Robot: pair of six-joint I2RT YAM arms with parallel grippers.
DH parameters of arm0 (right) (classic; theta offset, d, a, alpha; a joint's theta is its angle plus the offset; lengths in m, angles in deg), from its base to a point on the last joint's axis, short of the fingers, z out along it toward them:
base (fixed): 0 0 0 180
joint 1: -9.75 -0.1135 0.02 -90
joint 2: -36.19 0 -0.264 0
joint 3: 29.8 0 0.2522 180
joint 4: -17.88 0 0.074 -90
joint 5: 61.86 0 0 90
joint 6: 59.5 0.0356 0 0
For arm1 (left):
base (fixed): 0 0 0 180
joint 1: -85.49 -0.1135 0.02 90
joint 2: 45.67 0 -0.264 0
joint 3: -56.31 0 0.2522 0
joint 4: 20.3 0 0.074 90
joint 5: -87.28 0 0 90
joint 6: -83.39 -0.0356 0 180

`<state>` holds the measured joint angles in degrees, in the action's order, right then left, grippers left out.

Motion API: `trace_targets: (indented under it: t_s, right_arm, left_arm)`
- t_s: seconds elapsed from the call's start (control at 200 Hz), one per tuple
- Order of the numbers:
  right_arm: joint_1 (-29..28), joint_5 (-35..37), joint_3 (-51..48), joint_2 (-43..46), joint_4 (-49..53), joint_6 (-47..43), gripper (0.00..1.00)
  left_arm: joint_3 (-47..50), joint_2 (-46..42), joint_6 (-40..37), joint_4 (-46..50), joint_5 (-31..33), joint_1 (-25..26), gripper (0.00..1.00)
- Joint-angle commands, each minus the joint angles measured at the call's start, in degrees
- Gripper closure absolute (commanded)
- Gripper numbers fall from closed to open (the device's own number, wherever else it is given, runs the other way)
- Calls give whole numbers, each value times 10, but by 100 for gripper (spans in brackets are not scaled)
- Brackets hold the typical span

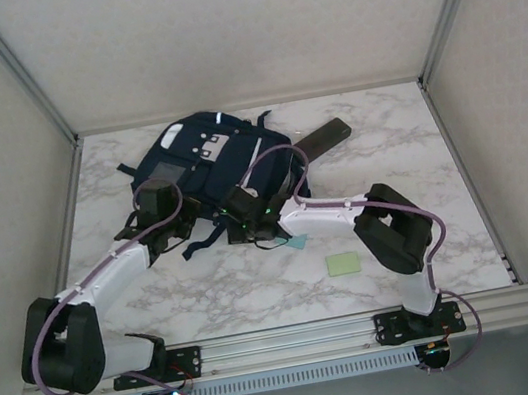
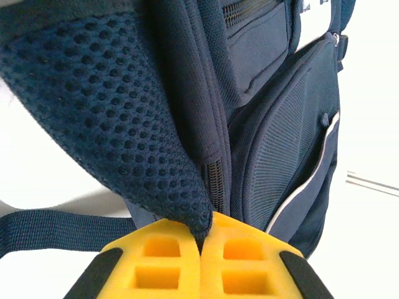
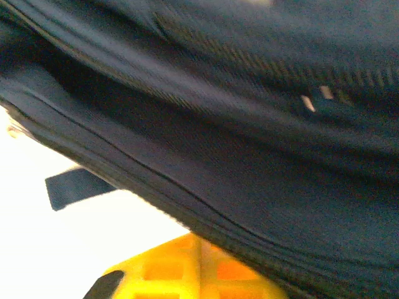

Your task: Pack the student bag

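A marbled white worktop (image 1: 391,166) sits inside plain pale walls framed by aluminium rails. The student bag (image 1: 207,161) lies flat at the far left-centre of it. Its near edge is covered by both wrists in the overhead view, so the fingertips are hard to make out there. A dark flat bar (image 1: 320,137) juts out from behind the bag's right side, its left end hidden. A pale green card (image 1: 343,263) lies near the right arm, and a small teal piece (image 1: 297,243), partly hidden by that arm, lies just left of the card. The left hand (image 2: 202,233) is at the bag's near-left edge, its yellow fingers (image 2: 162,261) pressed together and pinching the rim of a navy mesh padded panel of the bag. The right hand (image 3: 199,246) is under the bag's near edge in a blurred close view. Its fingers are closed against each other with their tips behind the dark fabric, so whether they grip any cloth cannot be told.
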<state>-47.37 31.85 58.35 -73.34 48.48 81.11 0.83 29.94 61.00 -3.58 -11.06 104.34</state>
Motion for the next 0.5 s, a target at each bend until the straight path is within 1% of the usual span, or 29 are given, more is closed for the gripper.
trace_targets:
  t_s: [0.0,0.04,0.105,0.19,0.225,0.275,0.335,0.465,0.496]
  right_arm:
    - [11,-61,-18,36,69,2,100]
    - [17,-68,-26,47,65,-1,100]
    - [18,-71,-38,66,30,-15,100]
    - [16,-73,-23,72,0,-38,100]
    - [14,-72,-12,67,-13,-48,95]
    - [12,-67,1,59,-29,-62,85]
    - [10,-66,12,46,-58,-74,77]
    - [10,-51,26,15,-113,-74,67]
    - [10,-44,29,9,-123,-72,63]
  left_arm:
    - [-34,0,-21,-50,19,-9,100]
    - [-35,1,-22,-53,16,-9,100]
    - [-34,1,-16,-54,9,-9,100]
    - [-31,-1,0,-55,-5,-6,100]
    - [-30,-3,7,-56,-9,-4,100]
    - [-29,-8,17,-55,-15,0,100]
    - [-27,-15,25,-54,-19,3,100]
    - [-28,-36,34,-42,-24,10,100]
    - [-27,-42,37,-40,-26,11,100]
